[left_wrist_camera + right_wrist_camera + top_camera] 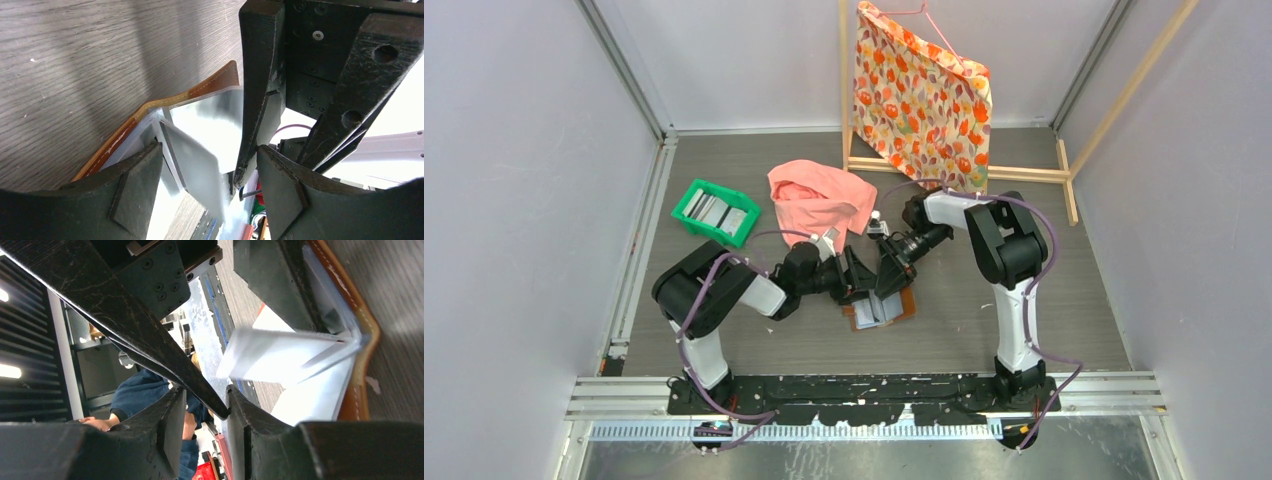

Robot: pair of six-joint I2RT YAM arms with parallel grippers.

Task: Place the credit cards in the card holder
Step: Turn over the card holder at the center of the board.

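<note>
Card holder: I am seeing the card holder [904, 303] [215, 85] [357, 390] lying open on the desk [724, 320] [75, 75]. Its brown leather is facing down and its pale grey pockets are facing up.

Pocket sheet: one pale pocket sheet of the card holder is standing up. One edge is meeting the pale pockets near the fold and the rest is sticking out.

Left gripper: the left gripper [856, 280] [209, 149] is reaching over the card holder from its left side. Its fingers are spread wide on either side of the raised pocket sheet, and neither pad appears to be pressing on it.

Right gripper: the right gripper [889, 285] [206, 391] is coming down on the card holder from its far side. Its fingers are parted by a narrow gap and I am seeing nothing pinched between them. One finger is standing just beside the pale pocket sheet; I cannot tell whether it is touching.

Cards: the credit cards [714, 208] are lying in the green tray [686, 207], well to the far left of the card holder.

Pink cloth: the pink cloth [819, 195] is lying crumpled on the desk, just beyond the card holder.

Floral fabric: the floral fabric [924, 95] is hanging on a wooden rack [1024, 172], well beyond the card holder.
</note>
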